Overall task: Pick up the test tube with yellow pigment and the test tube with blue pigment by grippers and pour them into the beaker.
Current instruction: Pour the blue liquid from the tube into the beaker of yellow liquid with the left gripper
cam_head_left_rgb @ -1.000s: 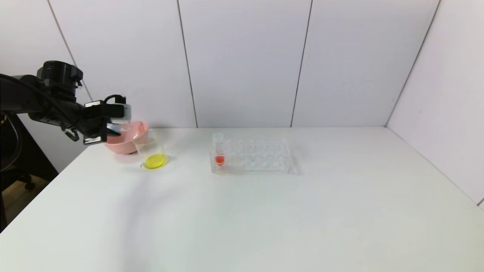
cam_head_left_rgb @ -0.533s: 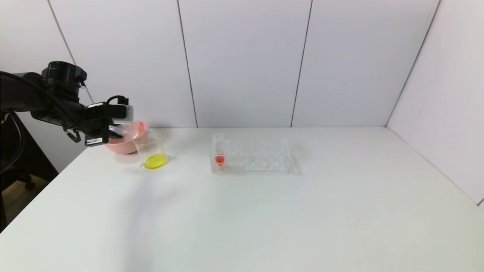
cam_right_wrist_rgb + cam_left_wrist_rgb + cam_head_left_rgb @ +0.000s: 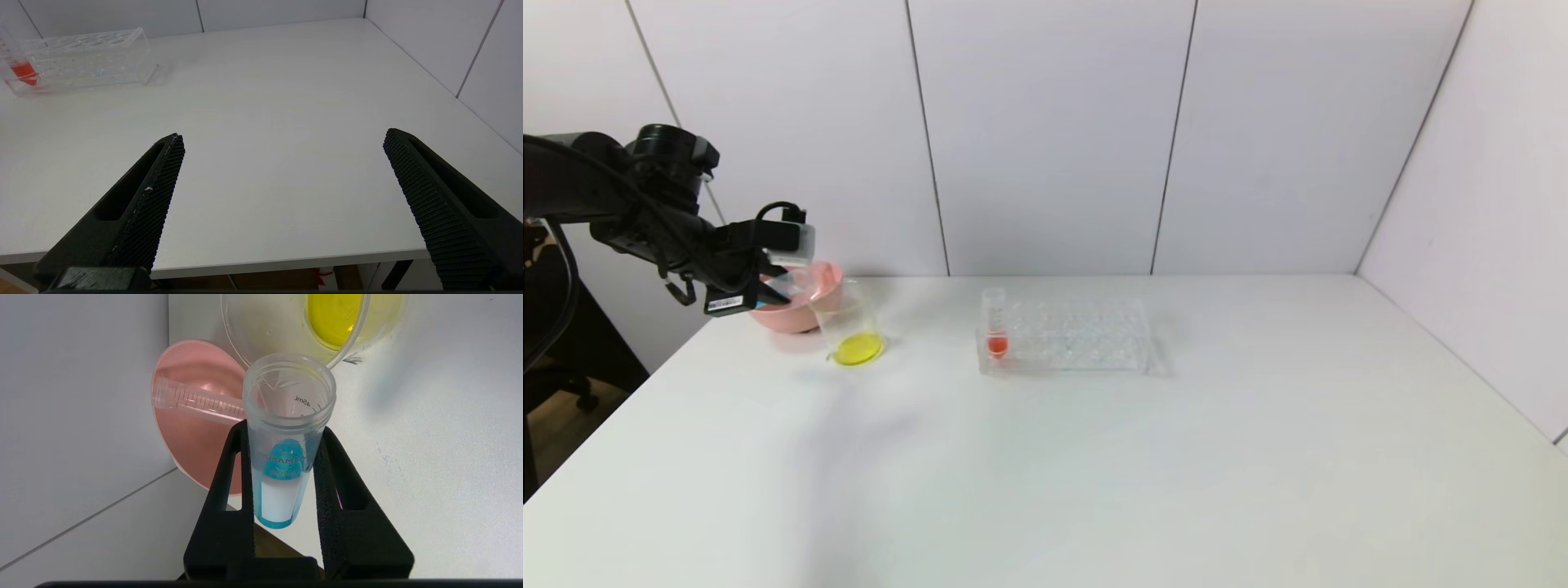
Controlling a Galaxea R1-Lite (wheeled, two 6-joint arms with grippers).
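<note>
**lab_lurker:** Head view has the left gripper up at the far left corner of the table, hanging over the pink bowl and just beside the beaker. What's it got?

**tube_guy:** The blue tube. On the left wrist cam the two black fingers are clamped on its sides, just below the threaded mouth. Blue liquid sits down in the tip, with a white label patch on the tube wall. Its open mouth is right at the beaker's rim, but I can't tell whether they touch.

**lab_lurker:** And the beaker itself?

**tube_guy:** Upright on the table, touching or nearly touching the bowl, with a yellow puddle on its bottom. No blue in there that I can see.

**lab_lurker:** Where's the yellow tube?

**tube_guy:** There's a clear tube with scale marks lying on its side in the pink bowl. Looks drained.

**lab_lurker:** Other arm?

**tube_guy:** Right gripper only shows on its own wrist cam: fingers spread wide, nothing between them, low over the near table edge. The clear rack stands mid-table, well apart from the beaker, with a red tube upright in its left end.
</note>
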